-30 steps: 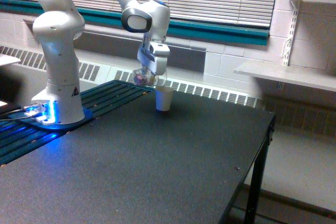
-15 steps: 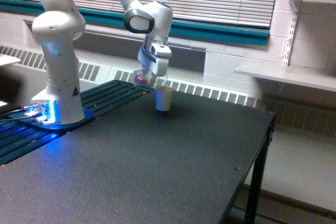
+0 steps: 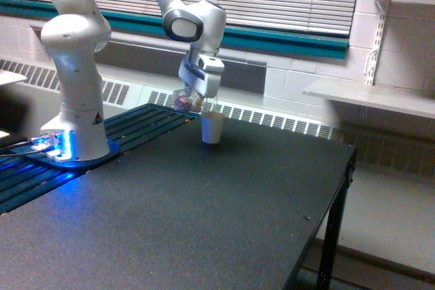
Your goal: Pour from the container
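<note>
The container (image 3: 187,100) is a small clear plastic cup with mixed-colour bits inside. It hangs tilted on its side just above and to the exterior view's left of a white paper cup (image 3: 212,128), its mouth toward that cup. My gripper (image 3: 195,98) is shut on the container. The white cup stands upright on the black table (image 3: 204,222) near its far edge.
The arm's white base (image 3: 75,134) stands at the exterior view's left on a slatted dark platform with a blue light. A wall with blinds and a radiator grille runs behind the table. A shelf (image 3: 370,96) juts out at the right. The table's right edge drops to the floor.
The gripper and the container have shifted slightly to the exterior view's right and a little upward, closer over the white cup. The white cup has not moved.
</note>
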Tool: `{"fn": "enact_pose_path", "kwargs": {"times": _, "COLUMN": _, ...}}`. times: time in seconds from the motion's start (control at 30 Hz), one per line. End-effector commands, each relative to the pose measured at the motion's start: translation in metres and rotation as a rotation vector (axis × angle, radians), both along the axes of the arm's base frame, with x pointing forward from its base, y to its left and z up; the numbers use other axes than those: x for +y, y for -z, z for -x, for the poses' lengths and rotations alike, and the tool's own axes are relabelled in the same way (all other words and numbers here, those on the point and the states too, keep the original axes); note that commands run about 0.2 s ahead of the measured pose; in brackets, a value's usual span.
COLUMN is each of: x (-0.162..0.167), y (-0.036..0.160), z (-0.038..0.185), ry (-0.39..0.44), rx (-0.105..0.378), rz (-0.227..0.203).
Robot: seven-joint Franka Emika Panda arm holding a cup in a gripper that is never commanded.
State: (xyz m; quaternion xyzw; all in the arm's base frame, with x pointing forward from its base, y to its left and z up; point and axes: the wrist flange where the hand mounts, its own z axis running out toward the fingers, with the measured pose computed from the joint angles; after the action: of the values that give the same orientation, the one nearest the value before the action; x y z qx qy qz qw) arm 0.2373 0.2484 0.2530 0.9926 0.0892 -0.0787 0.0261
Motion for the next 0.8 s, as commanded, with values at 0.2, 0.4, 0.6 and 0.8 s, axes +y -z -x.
{"fn": "enact_pose_path", "kwargs": {"times": 0.2, "x": -0.002, "y": 0.002, "z": 0.002, "ry": -0.014, "rx": 0.029, "rz": 0.013}}
{"fn": "enact_pose_path", "kwargs": {"times": 0.4, "x": -0.001, "y": -0.001, "z": -0.005, "ry": -0.011, "rx": 0.018, "rz": 0.012}}
{"fn": "enact_pose_path", "kwargs": {"times": 0.6, "x": 0.0, "y": -0.002, "z": -0.008, "ry": -0.011, "rx": 0.015, "rz": 0.013}}
{"fn": "enact_pose_path", "kwargs": {"times": 0.8, "x": 0.0, "y": -0.001, "z": -0.007, "ry": -0.016, "rx": 0.024, "rz": 0.016}}
